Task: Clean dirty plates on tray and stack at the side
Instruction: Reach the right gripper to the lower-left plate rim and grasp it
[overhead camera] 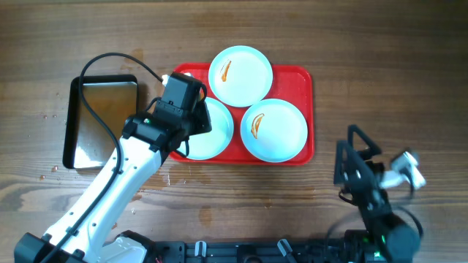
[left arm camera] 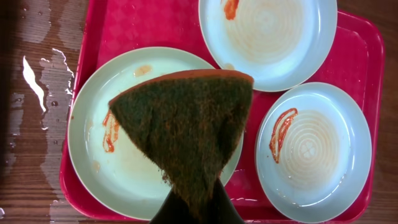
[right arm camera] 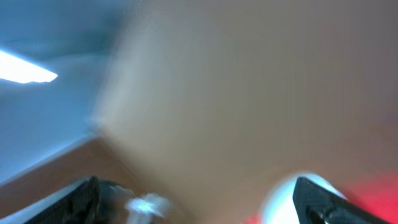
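Pinching the green scouring pad (left arm camera: 186, 137) in the left jaws over the plate (left arm camera: 124, 180) on the tray (left arm camera: 124, 25), with right jaws gaping, seemingly empty, well aside, so press flat and sweep the smear (left arm camera: 110, 132) left of the jaws.

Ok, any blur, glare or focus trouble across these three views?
Overhead: sharp except for the motion-blurred right arm, and evenly lit, the large red rectangular plastic tray crisp. Left wrist: sharp, with glare off water on the brown wooden table; the green scouring sponge hides part of the nearest round pale plate. Right wrist: smeared by blur, only its dark fingers recognisable.
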Tool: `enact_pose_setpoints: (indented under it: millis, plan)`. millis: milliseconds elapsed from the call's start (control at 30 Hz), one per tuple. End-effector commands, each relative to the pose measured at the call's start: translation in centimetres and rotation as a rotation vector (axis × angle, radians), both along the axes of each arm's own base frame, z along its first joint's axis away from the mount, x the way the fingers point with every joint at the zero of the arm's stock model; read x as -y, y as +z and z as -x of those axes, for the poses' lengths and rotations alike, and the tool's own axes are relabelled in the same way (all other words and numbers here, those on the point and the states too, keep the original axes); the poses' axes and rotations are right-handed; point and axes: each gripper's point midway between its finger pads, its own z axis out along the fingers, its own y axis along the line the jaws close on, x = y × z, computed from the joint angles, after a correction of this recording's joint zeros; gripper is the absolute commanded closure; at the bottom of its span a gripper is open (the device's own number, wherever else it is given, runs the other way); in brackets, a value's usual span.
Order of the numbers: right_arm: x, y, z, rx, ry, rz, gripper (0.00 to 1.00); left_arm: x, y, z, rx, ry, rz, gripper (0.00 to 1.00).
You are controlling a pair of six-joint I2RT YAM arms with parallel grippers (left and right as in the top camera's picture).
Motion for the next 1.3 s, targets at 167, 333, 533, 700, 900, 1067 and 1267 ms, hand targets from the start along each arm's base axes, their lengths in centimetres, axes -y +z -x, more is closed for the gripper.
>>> enact_pose_setpoints:
  millis: [167,333,533,700,900,1067,1267]
  plan:
    - [-4.0,5.6,-1.2,-0.112,0.090,0.592,0.00,0.0,-0.2,0.1,-0.012,0.012,0.013,0.96]
    - [-6.9,2.5,-4.7,-0.583,0.519,0.810,0.00,0.0,-0.2,0.1,-0.013,0.014,0.014,0.96]
    - [-12.6,-0.5,-10.4,-0.755,0.772,0.836,0.00,-0.1,-0.4,0.3,-0.024,0.015,0.009,0.96]
    - [-14.6,-7.3,-17.0,-0.939,0.702,0.773,0.00,-0.3,-0.7,0.8,-0.046,0.015,-0.002,0.96]
    - [-17.8,-15.3,-18.0,-1.110,0.701,0.845,0.13,-0.4,-0.7,0.8,-0.048,0.027,0.004,0.96]
    - [-20.9,-19.3,-17.2,-1.152,0.749,0.894,0.02,-0.4,-0.7,0.8,-0.051,0.042,0.012,0.96]
    - [-20.6,-24.3,-17.6,-1.259,0.647,0.980,0.29,-0.4,-0.7,0.8,-0.055,0.060,0.022,0.96]
